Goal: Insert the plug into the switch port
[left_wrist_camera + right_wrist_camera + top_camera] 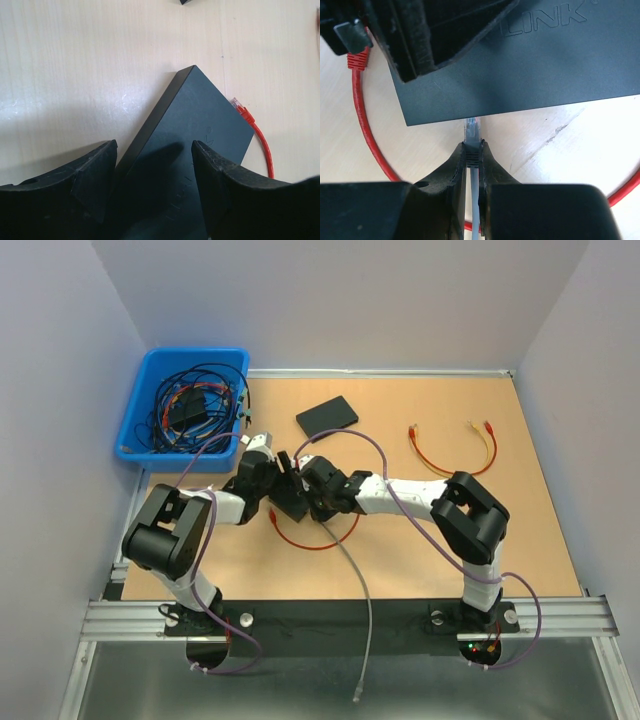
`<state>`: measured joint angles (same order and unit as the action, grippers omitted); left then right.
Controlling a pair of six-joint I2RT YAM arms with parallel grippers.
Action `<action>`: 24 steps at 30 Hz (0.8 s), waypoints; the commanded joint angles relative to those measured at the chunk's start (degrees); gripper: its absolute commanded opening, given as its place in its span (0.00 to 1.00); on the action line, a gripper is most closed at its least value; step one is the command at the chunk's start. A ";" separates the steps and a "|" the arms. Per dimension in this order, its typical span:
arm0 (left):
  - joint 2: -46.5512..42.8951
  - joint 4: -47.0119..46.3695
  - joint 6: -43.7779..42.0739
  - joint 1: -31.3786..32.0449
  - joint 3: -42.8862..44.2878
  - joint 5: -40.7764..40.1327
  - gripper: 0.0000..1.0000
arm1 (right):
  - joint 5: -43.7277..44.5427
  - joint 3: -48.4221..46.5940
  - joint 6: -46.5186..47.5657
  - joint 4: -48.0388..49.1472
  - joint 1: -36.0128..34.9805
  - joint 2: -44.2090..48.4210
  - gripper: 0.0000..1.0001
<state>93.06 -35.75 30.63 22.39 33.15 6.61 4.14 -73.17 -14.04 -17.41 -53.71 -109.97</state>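
My right gripper (472, 150) is closed on the plug (472, 127), just behind its clear head, with the grey cable (474, 200) running back between the fingers. I hold it so far forward, I think, so that the tip does not bend when it is pushed. The tip is at the near side of the switch (545, 75). That side is turned away from my camera, so I cannot see the port, or whether the plug is already a little inside.

My left gripper (154, 155) has its fingers apart and grips nothing. One finger is beside the edge of the switch and the other is over its top face. I judge that it is there to stop the switch from sliding when the plug is pushed.

A red cable (362, 130) curls on the table (500, 540) around this place, and one of its ends lies beside the switch.

Well apart, at the far left corner, the blue bin (135, 420) holds a tangle of dark cables (195, 405); what else is in it I cannot tell.
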 commanded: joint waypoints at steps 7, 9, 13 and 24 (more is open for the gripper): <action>4.24 8.24 0.74 0.55 0.25 4.64 0.73 | 3.24 -0.40 3.76 8.61 -0.43 -0.24 0.01; 4.68 8.33 0.74 0.46 0.43 5.16 0.73 | 3.59 0.21 3.85 10.28 -0.43 -0.15 0.00; 5.03 8.50 0.66 0.55 0.43 5.69 0.73 | 4.91 0.48 3.85 11.69 -0.43 -0.50 0.00; 5.99 9.03 1.18 0.55 0.16 7.10 0.73 | 3.41 1.44 -0.63 15.30 -0.43 -0.86 0.00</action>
<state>95.42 -37.26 30.50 21.65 34.68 8.86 6.70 -72.18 -12.47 -14.55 -54.00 -110.34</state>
